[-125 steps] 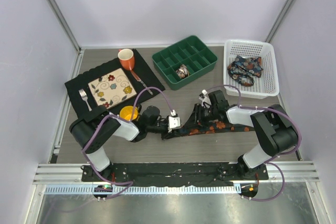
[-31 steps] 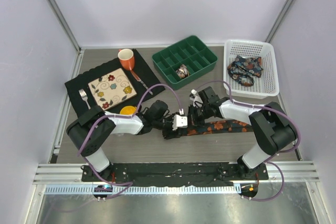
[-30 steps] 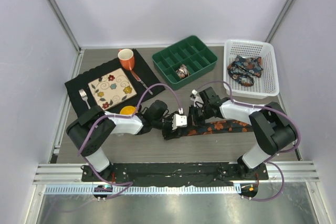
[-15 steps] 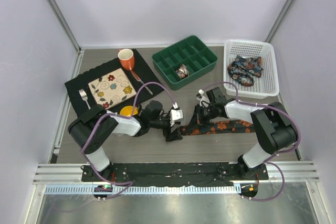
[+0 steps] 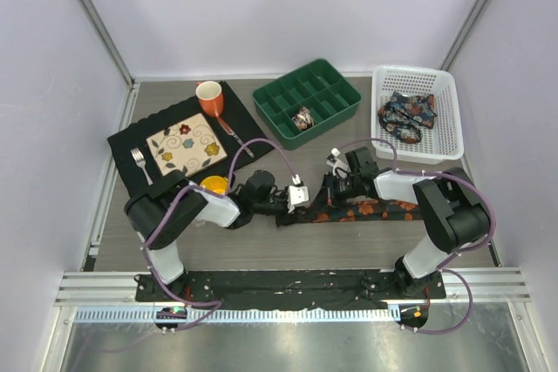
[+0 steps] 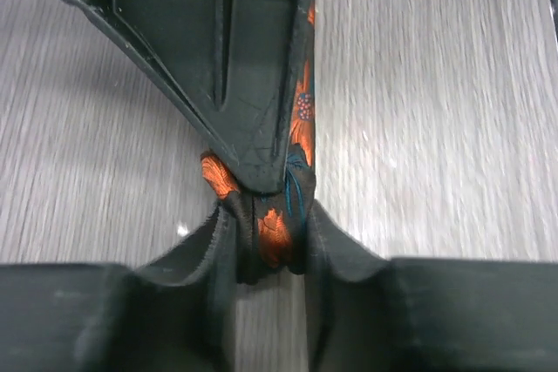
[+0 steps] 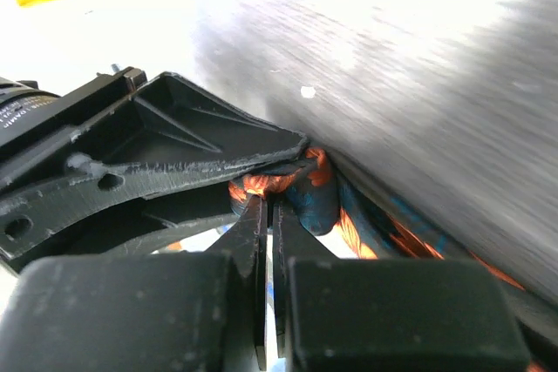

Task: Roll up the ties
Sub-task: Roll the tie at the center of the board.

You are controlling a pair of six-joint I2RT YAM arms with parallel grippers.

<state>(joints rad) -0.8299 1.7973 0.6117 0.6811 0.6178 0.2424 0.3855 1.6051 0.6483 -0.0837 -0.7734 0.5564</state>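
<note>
A dark tie with orange flowers [image 5: 370, 211] lies stretched across the table in front of the arms. Its left end is bunched into a small fold [image 6: 272, 228]. My left gripper [image 5: 288, 209] is shut on that fold, a finger on each side [image 6: 266, 250]. My right gripper [image 5: 327, 200] is shut, its tips [image 7: 270, 206] touching the fold [image 7: 305, 193]. Another tie [image 5: 405, 115] lies bundled in the white basket. A rolled tie [image 5: 303, 118] sits in the green tray.
The green compartment tray [image 5: 336, 76] stands at the back centre, and the white basket [image 5: 445, 119] at the back right. At left, a black placemat [image 5: 126, 141] bears a flowered plate [image 5: 186, 145], orange mug [image 5: 209, 96], fork [image 5: 138, 161] and knife [image 5: 231, 128]. A yellow bowl [image 5: 212, 186] lies by my left arm.
My left gripper has shifted slightly right and closer to the right gripper, with the tie's left end in it. The right gripper has hardly moved.
</note>
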